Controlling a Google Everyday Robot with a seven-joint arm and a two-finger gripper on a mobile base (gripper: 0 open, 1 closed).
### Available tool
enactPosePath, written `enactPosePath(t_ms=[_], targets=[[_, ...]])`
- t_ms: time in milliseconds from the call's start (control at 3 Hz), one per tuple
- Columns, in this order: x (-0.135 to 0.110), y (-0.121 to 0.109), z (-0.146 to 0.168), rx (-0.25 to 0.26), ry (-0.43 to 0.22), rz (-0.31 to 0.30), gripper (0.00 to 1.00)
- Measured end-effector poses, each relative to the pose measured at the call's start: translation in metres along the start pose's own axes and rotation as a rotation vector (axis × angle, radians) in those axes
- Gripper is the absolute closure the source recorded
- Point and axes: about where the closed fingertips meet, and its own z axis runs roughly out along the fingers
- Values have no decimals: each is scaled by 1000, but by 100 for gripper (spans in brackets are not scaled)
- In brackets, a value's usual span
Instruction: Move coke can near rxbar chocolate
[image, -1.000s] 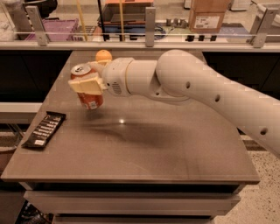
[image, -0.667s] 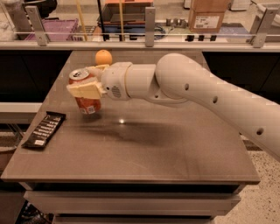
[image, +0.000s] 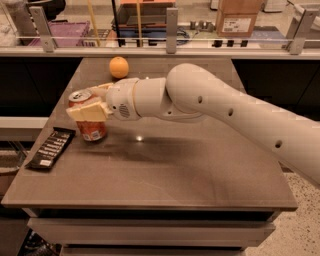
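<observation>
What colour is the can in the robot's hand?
Red-orange, silver top, in the camera view. The gripper grips the coke can beside the rxbar chocolate.

End effector (image: 84, 101) over the left part of the bench (image: 200, 180), clamped round the coke can (image: 92, 130). Just ahead and to its left, rxbar chocolate (image: 50, 148) lying flat, narrow bare strip between. Behind, orange (image: 119, 67), well apart. To its right, wide open bench in front of the arm (image: 225, 110).

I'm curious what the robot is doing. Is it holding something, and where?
Yes. The gripper, over the table's left side, holds the coke can around its upper part.
</observation>
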Motion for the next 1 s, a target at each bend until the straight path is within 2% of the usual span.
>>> enactPosePath(t_ms=[333, 1000], targets=[[-1, 2, 2, -4, 0, -2, 82], [-2, 6, 5, -11, 1, -6, 36]])
